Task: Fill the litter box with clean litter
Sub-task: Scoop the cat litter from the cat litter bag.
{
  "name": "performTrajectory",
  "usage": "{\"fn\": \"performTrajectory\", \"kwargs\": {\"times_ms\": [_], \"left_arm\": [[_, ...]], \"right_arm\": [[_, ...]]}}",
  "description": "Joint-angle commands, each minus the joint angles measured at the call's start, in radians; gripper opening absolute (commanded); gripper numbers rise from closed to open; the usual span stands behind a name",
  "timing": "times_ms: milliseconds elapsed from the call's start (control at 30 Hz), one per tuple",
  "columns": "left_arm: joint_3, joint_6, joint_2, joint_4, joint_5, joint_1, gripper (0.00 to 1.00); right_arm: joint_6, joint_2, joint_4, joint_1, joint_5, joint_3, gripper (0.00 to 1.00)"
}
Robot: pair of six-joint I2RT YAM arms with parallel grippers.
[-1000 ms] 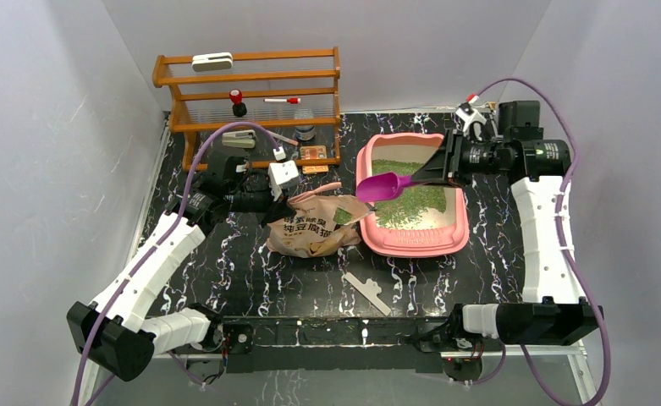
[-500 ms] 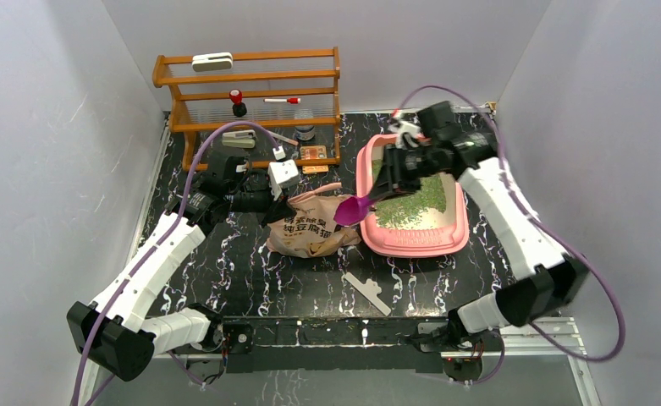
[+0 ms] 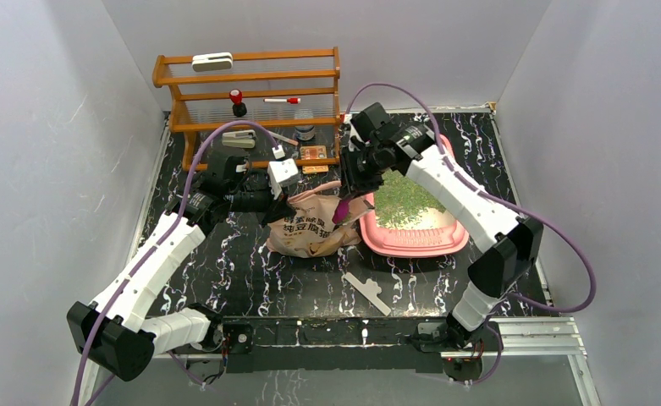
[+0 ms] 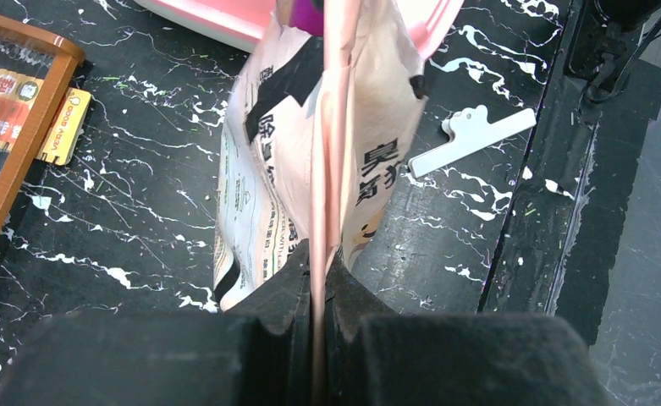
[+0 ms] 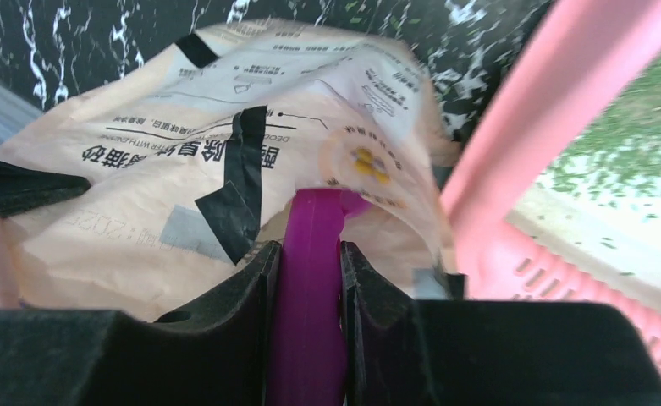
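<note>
Seen from above, the litter box (image 3: pixel 411 245) sits on the worktop. The clean litter (image 3: pixel 403 207) is spread inside it as a green layer, and some pale floor is left bare near the rim. A second ago the scoop (image 3: pixel 342 210) was held out over the litter box. Now it has been swung past the left rim of the litter box and tipped down into the mouth of the bag (image 3: pixel 305 233), which lies against that same rim. The scoop is gripped by the right pincer (image 3: pixel 349 190). The bag's pink top edge is pinched by the left pincer (image 3: pixel 286 201), further left of the litter box, and this has not moved.

From the left wrist, the left pincer (image 4: pixel 320 279) is seen clamped tight on the thin pink edge of the bag (image 4: pixel 377 110), so the mouth is kept up. A bit of the scoop (image 4: pixel 305 13) is seen at the far end of the bag, beside the litter box (image 4: pixel 217 17).

From the right wrist, the scoop (image 5: pixel 310 228) is squeezed by its handle between the fingers of the right pincer (image 5: pixel 305 288). Its bowl is hidden inside the bag (image 5: pixel 183 144). The litter box (image 5: pixel 547 127) is seen just to the right.

It is judged that one load has been tipped out and another is being fetched. The job is only partly done.
</note>
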Motion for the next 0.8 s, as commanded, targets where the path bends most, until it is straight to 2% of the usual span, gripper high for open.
{"fn": "performTrajectory", "kwargs": {"times_ms": [0, 133, 200, 333, 467, 567, 667, 767], "left_arm": [[0.015, -0.020, -0.063, 0.025, 0.061, -0.001, 0.00], [0.018, -0.022, -0.066, 0.024, 0.060, -0.001, 0.00], [0.018, -0.023, -0.066, 0.023, 0.059, -0.001, 0.00], [0.015, -0.026, -0.064, 0.022, 0.057, -0.001, 0.00], [0.013, -0.034, -0.053, 0.023, 0.057, -0.001, 0.00], [0.010, -0.040, -0.055, 0.021, 0.041, -0.001, 0.00], [-0.004, -0.034, -0.067, 0.023, 0.035, -0.001, 0.00], [-0.008, -0.034, -0.066, 0.022, 0.033, -0.002, 0.00]], "right_arm": [[-0.050, -0.078, -0.044, -0.011, 0.219, 0.097, 0.00], [-0.081, -0.039, -0.080, -0.011, 0.145, 0.066, 0.00], [-0.080, -0.011, -0.062, -0.007, 0.045, 0.015, 0.00], [-0.056, 0.060, 0.002, 0.037, -0.052, -0.027, 0.00], [-0.008, 0.053, 0.218, 0.045, -0.263, -0.113, 0.00], [0.027, 0.019, 0.285, 0.022, -0.288, -0.119, 0.00], [0.051, -0.042, 0.325, -0.050, -0.337, -0.134, 0.00], [0.014, -0.096, 0.267, -0.110, -0.299, -0.113, 0.00]]}}
